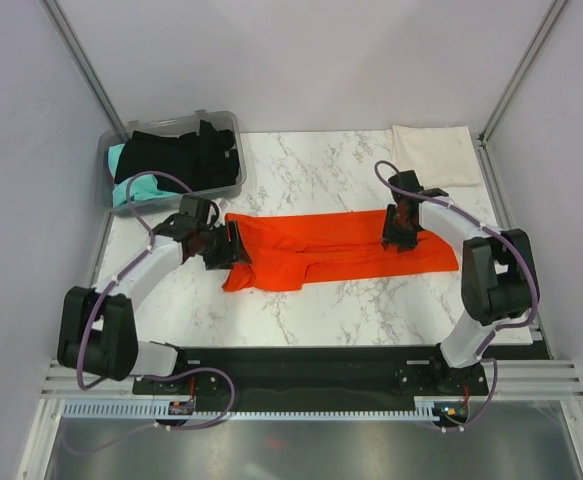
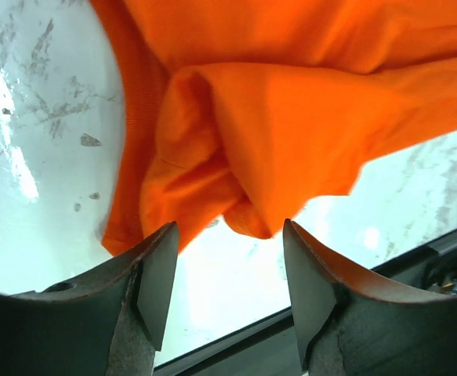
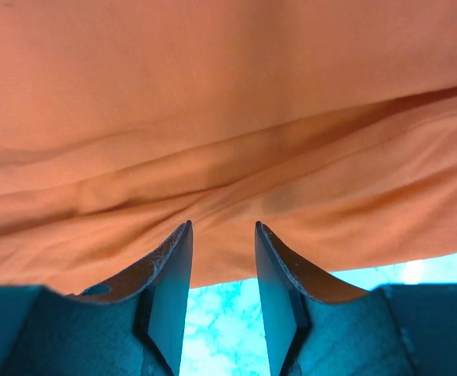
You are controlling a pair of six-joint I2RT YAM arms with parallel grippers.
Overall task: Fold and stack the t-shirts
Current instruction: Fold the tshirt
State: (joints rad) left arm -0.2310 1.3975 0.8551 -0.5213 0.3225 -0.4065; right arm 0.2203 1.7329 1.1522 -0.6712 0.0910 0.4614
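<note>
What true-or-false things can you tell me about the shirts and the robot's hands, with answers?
1. The orange shirt lies spread on the table. True.
2. The left gripper is shut on the orange shirt. False: it is open, with the shirt's edge just beyond its fingertips.
3. The cream shirt is inside the bin. False: it lies folded on the table's far right corner.
4. The bin holds black cloth and teal cloth. True.
5. The right gripper is open over the orange shirt. True.
</note>
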